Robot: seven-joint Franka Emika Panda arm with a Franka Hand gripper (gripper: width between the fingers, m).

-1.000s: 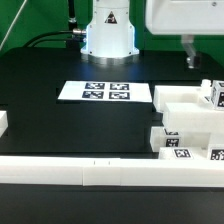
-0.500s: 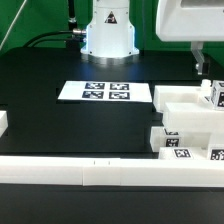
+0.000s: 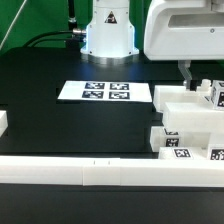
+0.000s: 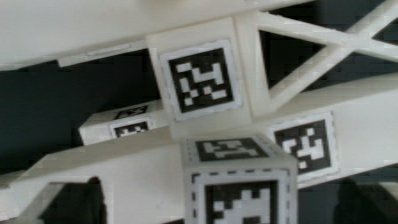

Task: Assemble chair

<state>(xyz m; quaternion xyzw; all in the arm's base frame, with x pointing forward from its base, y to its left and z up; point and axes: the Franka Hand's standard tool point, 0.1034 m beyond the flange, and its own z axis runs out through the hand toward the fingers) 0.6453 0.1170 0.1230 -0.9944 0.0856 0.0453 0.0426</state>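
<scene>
The chair lies in loose glossy white parts (image 3: 186, 118) at the exterior view's right, all carrying black-and-white tags. My gripper (image 3: 188, 74) hangs just above them, one dark finger showing under the white hand. In the wrist view an X-braced side frame (image 4: 214, 80) with tags fills the picture. A small tagged cube (image 4: 240, 185) stands close below the camera. My gripper (image 4: 222, 208) is open, its dark fingers (image 4: 80, 202) standing wide on either side of the cube, apart from it. Nothing is held.
The marker board (image 3: 105, 91) lies flat on the black table, towards the exterior view's left of the parts. A long low white border rail (image 3: 90, 172) runs along the front edge, with a short piece (image 3: 3, 122) at the left. The robot base (image 3: 108, 30) stands at the back.
The hand has come down towards the chair parts, swinging first to the exterior view's right, then back left. The jaws have stayed wide. No part has moved.
</scene>
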